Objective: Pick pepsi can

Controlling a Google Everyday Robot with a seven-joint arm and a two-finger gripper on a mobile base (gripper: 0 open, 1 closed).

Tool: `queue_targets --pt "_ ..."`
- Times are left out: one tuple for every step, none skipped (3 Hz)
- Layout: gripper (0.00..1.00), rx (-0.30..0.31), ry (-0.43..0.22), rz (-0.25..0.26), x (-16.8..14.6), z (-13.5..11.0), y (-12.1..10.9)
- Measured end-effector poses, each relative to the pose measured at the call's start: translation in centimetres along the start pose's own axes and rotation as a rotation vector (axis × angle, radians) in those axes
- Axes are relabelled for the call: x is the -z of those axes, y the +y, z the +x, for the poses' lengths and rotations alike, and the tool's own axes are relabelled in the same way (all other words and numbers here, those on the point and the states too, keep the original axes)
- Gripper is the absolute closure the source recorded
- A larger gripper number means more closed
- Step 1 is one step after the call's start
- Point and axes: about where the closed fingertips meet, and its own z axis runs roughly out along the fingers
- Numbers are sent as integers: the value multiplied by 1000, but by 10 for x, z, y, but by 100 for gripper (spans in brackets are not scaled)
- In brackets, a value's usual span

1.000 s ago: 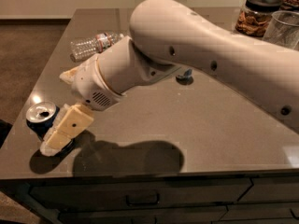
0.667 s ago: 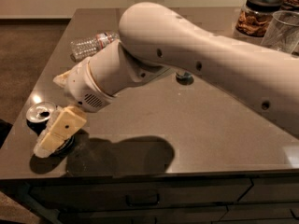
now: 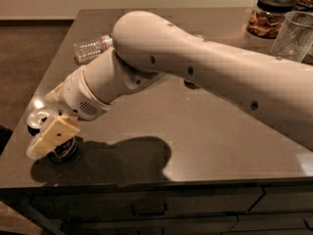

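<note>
Silver top upward, the one pepsi can [image 3: 41,116] stands upright at lower left on the worktop [image 3: 210,131]. The hand [image 3: 38,126] straddles it, fingers spread, not clamped.

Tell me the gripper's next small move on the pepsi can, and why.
Probably close the fingers. The gripper is open at the front left corner of the table, and the upright pepsi can appears to sit between its fingers, with one finger in front of it and one behind. How deep the can sits is hard to judge, so close gently.
</note>
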Motion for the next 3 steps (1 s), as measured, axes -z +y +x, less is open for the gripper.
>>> queue_targets --pt "44 -2 1 -11 -5 1 -1" --pt "68 11 7 3 7 2 -12" --pt "91 39 42 54 29 6 -34"
